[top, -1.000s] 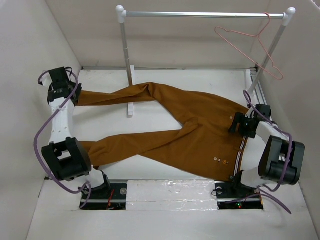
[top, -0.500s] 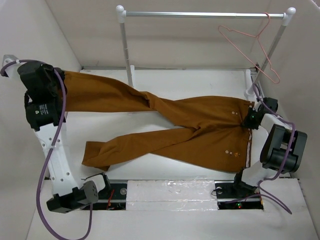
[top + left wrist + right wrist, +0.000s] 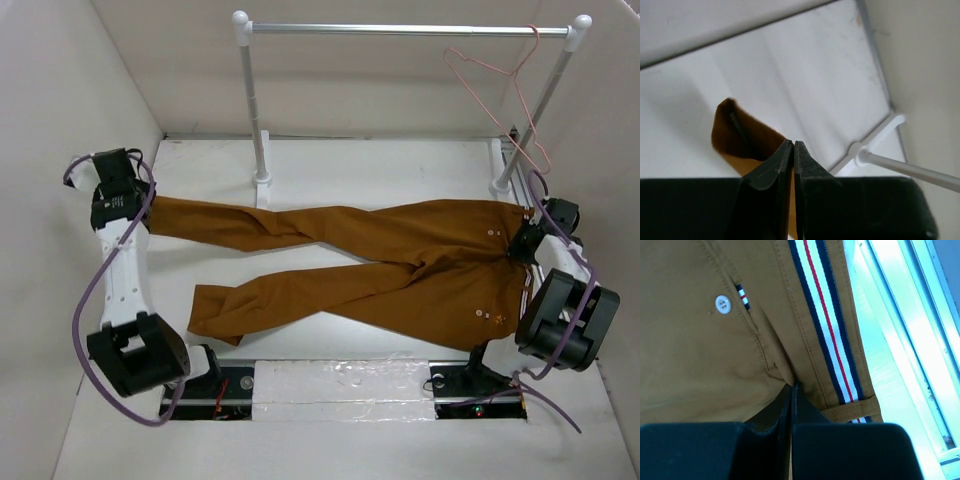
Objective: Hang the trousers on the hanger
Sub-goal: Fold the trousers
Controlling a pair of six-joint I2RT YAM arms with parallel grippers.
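The trousers (image 3: 400,255) lie flat across the white table (image 3: 380,170), legs spread apart toward the left and waistband at the right. The left gripper (image 3: 793,150) is pinched shut on the upper leg's cuff. The right gripper (image 3: 791,390) is clamped on cloth just beside the striped waistband lining (image 3: 825,315).

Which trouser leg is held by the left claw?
The far leg, its cuff pinched in the left claw; the near leg lies free on the table.
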